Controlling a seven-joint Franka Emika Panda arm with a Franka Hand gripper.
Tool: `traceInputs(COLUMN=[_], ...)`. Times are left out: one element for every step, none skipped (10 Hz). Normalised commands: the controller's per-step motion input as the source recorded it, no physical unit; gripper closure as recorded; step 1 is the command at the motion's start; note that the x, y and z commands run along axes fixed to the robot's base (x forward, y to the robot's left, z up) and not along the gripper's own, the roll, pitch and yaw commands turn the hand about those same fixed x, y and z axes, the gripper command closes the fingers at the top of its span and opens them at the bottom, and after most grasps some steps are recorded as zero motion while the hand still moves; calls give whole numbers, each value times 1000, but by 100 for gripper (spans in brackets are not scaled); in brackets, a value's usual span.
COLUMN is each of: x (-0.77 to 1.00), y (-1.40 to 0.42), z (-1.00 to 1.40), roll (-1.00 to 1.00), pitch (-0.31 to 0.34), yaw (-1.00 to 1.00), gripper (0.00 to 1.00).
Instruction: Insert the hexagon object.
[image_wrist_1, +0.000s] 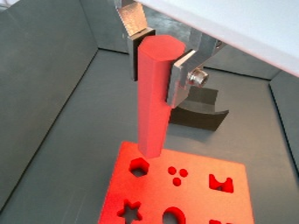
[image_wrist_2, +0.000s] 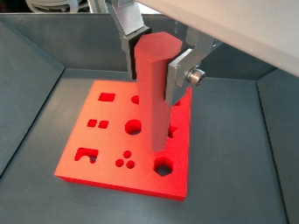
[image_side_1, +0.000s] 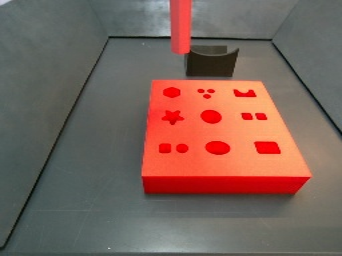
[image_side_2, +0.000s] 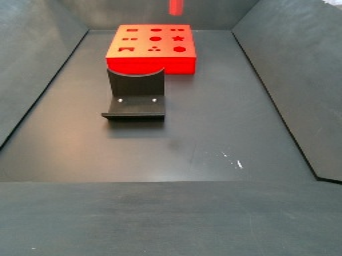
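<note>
A: What are the fingers doing?

B: In both wrist views the gripper is clamping the hexagon object near its top end, the silver plates pressing on opposite sides of it.

A: And how is the rod hanging?

B: It is pointing down out of the gripper, upright, its lower end hovering above the red block. In a wrist view the tip is sitting just over the hexagonal hole at one corner of the block; whether it is touching, I cannot tell.

A: What are the side views showing?

B: Only the lower part of the rod is coming in from the upper edge; the gripper itself is out of view there. The block is lying flat on the dark floor.

A: Anything beside it?

B: A dark curved holder is standing just beside the block, close to it.
</note>
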Motion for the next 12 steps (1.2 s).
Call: traceInputs(x=[83, 166, 60, 0, 0, 0, 0, 0, 31, 20, 0, 0], y=[-114, -3, 0, 14, 23, 20, 0, 0, 0, 0, 0, 0], z=[-363, -520, -546, -494, -400, -394, -406, -414, -394, -383, -369, -326], roll=[41, 90, 120, 126, 179, 220, 150, 86, 77, 86, 79, 49], pitch=[-79, -76, -80, -84, -26, 0, 0, 0, 0, 0, 0, 0], yaw=[160, 217, 263, 323, 326, 257, 149, 114, 91, 49, 9, 0], gripper=[100, 100, 100, 100, 100, 100, 100, 100, 100, 100, 100, 100])
